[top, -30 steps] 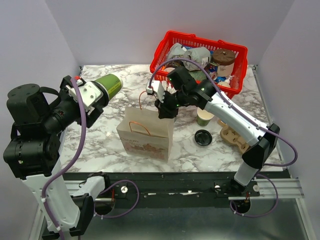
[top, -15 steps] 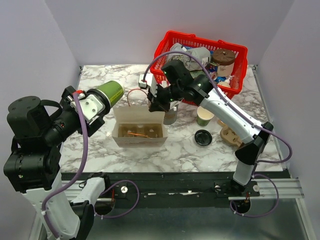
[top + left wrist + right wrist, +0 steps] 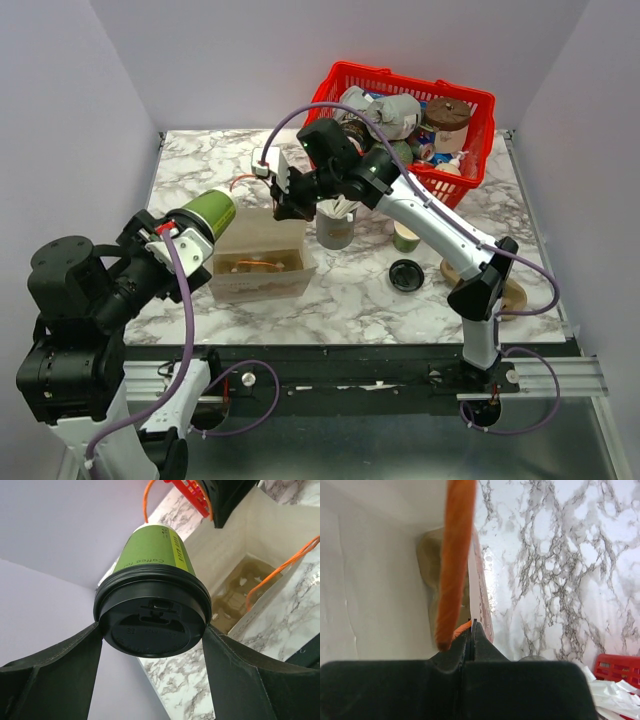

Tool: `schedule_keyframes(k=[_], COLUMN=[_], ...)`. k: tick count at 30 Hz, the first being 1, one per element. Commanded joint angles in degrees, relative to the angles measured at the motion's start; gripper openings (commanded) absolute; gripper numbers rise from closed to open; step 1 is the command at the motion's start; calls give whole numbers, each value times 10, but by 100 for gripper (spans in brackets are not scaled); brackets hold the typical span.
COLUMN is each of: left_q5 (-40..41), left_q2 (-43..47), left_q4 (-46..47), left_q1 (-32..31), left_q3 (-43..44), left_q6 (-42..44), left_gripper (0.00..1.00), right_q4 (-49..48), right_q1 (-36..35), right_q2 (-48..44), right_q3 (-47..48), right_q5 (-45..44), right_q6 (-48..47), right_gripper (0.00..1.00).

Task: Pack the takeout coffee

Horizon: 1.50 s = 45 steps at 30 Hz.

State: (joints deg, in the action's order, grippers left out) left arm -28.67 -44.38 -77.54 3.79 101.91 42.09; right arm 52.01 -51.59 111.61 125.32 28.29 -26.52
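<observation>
The takeout coffee (image 3: 210,211), a dark-green cup with a black lid (image 3: 152,622), lies tilted in my left gripper (image 3: 186,236), which is shut on it at the lid end (image 3: 152,630). The cup hangs just left of and above the open brown paper bag (image 3: 255,285). In the left wrist view the bag's inside (image 3: 240,580) shows beyond the cup. My right gripper (image 3: 289,203) is shut on the bag's back rim. In the right wrist view its jaws (image 3: 472,625) pinch the thin paper edge, beside an orange handle (image 3: 456,555).
A red basket (image 3: 478,102) full of items stands at the back right. A grey cup of white sticks (image 3: 335,230) stands right of the bag. A lidless green cup (image 3: 406,238), a loose black lid (image 3: 406,275) and a wooden holder (image 3: 513,292) lie further right.
My right gripper has pulled the bag's rim left and back, and the bag now stands open further left. My left arm has brought the cup down, close to the bag's mouth.
</observation>
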Motion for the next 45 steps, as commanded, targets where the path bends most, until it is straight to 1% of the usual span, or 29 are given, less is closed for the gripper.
schedule_keyframes(k=[1, 4, 8, 19, 23, 27, 28, 31, 35, 39, 42, 45], left_q5=[1, -37, -62, -33, -34, -44, -42, -25, 13, 31, 39, 55], left_q2=[-12, -20, -33, -79, -92, -87, -86, -80, -60, -47, -68, -81], left_q4=[-95, -94, -94, -94, -94, -94, -94, -94, -94, -94, -93, -93], left_q1=[-5, -5, -5, -8, -18, -36, -56, -76, -82, -88, -96, -114], left_q3=[-35, -52, -73, -101, -102, -115, -122, -127, -143, -165, -160, -156], left_q6=[-12, -9, 12, 113, 140, 148, 147, 136, 149, 166, 162, 161], left_gripper=[0, 0, 0, 0, 0, 0, 0, 0, 0, 0, 0, 0], right_q4=[-27, -38, -43, -41, -40, -48, -53, -59, -59, -55, -72, -96], right_q1=[-1, -1, -3, -14, -19, -21, -20, -21, -20, -21, -27, -43], right_q2=[18, 21, 27, 22, 19, 13, 13, 13, 10, 6, -11, -34], right_q3=[42, 46, 58, 50, 36, 27, 27, 29, 25, 27, 1, -46], right_q5=[-8, -11, -17, -34, -32, -55, -63, -86, -94, -83, -80, -88], right_q6=[-21, -30, -29, -48, -41, -28, -26, -25, -37, -51, -61, -78], right_gripper=[0, 1, 1, 1, 1, 1, 0, 1, 0, 0, 0, 1])
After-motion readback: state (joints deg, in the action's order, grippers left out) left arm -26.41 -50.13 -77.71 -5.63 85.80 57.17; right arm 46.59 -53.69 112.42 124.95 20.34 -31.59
